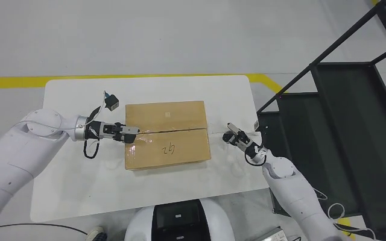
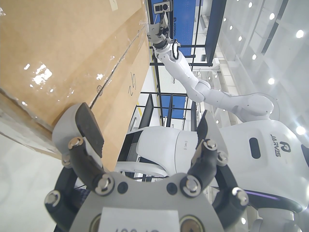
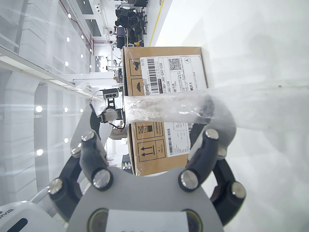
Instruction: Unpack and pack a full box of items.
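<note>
Box (image 1: 166, 129) of brown cardboard, flaps down and sealed along the centre seam with clear tape (image 2: 39, 73), flat on the white table (image 1: 72, 181), directly between the two sets of jaws. Left gripper (image 1: 134, 131) at one short end, level with the seam: jaws spread wide, nothing held, one pad (image 2: 89, 126) right at the top edge of that end, touching or not unclear, the other pad up in the air above the cardboard. Right gripper (image 3: 149, 112) just off the opposite short end, apart from the cardboard: jaws likewise parted, nothing clamped between them. Straight ahead of these jaws, the end face with a white shipping label (image 3: 178, 73) and printed handling marks. From the seam on that face, a loose strip of the tape reaching back across one right finger (image 3: 205, 143), seemingly stuck there.
</note>
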`<state>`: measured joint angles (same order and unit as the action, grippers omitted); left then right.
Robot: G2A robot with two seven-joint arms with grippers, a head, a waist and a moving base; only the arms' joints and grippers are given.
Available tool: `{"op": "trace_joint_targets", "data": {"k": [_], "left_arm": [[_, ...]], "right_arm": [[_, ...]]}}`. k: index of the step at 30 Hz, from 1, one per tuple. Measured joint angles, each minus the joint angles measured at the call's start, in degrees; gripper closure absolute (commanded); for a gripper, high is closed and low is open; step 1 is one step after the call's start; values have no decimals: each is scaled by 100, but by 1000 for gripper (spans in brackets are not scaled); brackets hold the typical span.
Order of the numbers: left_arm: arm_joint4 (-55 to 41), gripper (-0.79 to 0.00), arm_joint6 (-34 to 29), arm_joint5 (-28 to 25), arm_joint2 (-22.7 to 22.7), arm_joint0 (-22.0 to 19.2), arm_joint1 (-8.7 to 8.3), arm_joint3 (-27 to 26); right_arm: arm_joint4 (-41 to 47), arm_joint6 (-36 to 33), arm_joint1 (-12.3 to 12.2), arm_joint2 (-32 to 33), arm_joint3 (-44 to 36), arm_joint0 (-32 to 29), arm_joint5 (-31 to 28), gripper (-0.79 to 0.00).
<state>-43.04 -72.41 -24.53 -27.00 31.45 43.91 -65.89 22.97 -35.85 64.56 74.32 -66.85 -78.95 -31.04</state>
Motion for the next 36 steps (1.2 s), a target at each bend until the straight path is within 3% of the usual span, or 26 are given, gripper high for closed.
{"op": "trace_joint_targets", "data": {"k": [12,19,29,36], "left_arm": [[0,-785,0,0,0,0,0,0],[0,-785,0,0,0,0,0,0],[0,-785,0,0,0,0,0,0],[0,-785,0,0,0,0,0,0]], "right_arm": [[-273,194,-12,152,-184,-39,-94,0],[-826,376,-45,274,-879,-248,-305,0],[-1738,400,-25,-4,-1881,-143,213,0],[-2012,209,37,-384,-1936,309,653,0]]}}
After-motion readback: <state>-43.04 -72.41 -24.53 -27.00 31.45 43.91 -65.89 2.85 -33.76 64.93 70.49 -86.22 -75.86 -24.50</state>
